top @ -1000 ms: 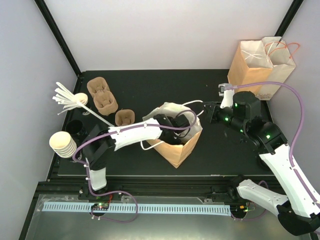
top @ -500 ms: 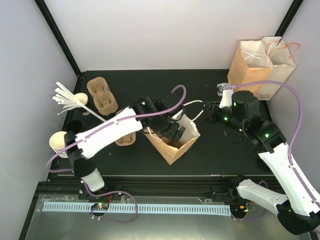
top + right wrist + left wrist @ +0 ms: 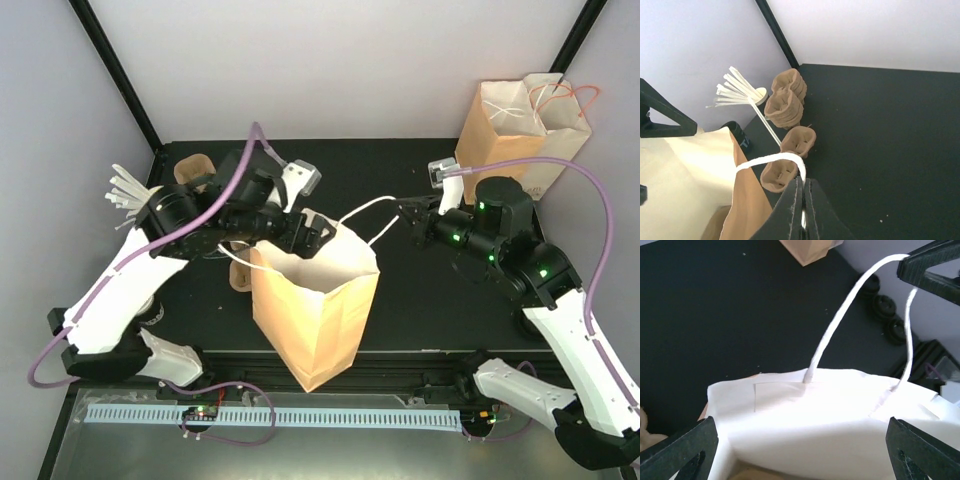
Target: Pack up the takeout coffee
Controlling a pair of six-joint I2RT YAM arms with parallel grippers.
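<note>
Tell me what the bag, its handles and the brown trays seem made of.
Bag: matte tan kraft paper, sharply creased folds. Handles: white cord, probably twisted paper; it holds a stiff loop. Trays: likely moulded pulp, rough dull brown cups.

White shells (image 3: 108, 292) over black joint housings (image 3: 500, 215), lilac cables (image 3: 592, 195) routed along both arms, green status LEDs (image 3: 481, 207), matte black tapered fingers (image 3: 787, 210), white wrist camera housings (image 3: 300, 180).
</note>
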